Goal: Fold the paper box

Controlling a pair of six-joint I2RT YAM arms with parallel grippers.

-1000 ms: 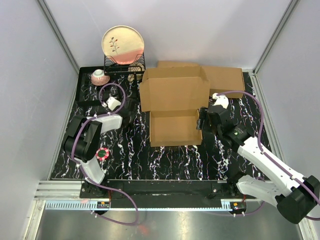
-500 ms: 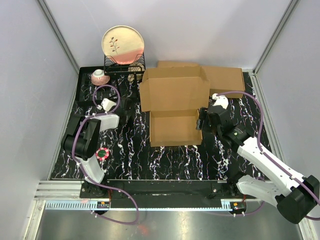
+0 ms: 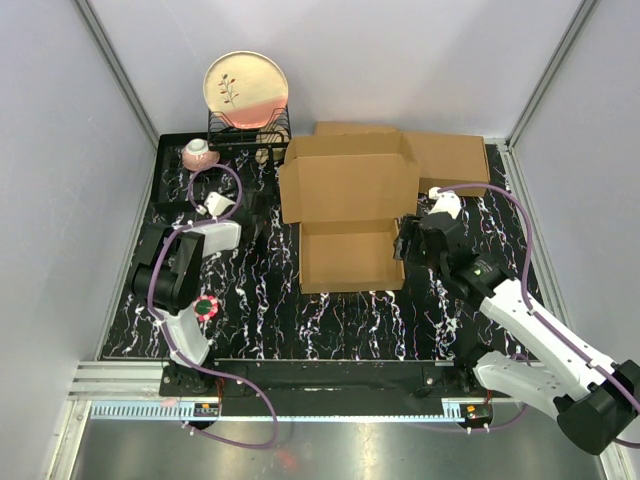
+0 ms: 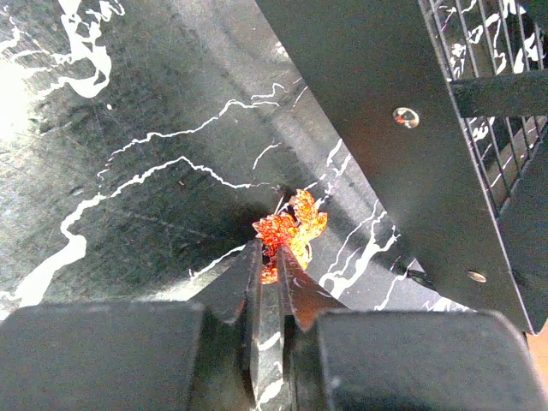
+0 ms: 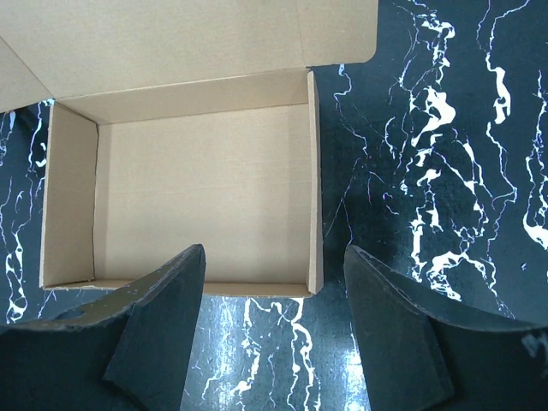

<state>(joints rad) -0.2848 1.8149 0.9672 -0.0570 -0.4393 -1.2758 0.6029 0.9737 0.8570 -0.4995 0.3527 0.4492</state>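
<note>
One paper box (image 5: 205, 197) open-topped below our right tool (image 5: 274, 250), long axis across its wide empty jaws, lid flap beyond, left tool (image 4: 269, 247) nearly closed, grip we cannot tell

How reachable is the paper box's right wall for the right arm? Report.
Probably yes: the right gripper hangs open by the paper box, whose right wall lines up between its fingers; nothing blocks it.

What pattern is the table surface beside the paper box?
The table is black with white marble-like veins; clearest in right wrist view.
</note>
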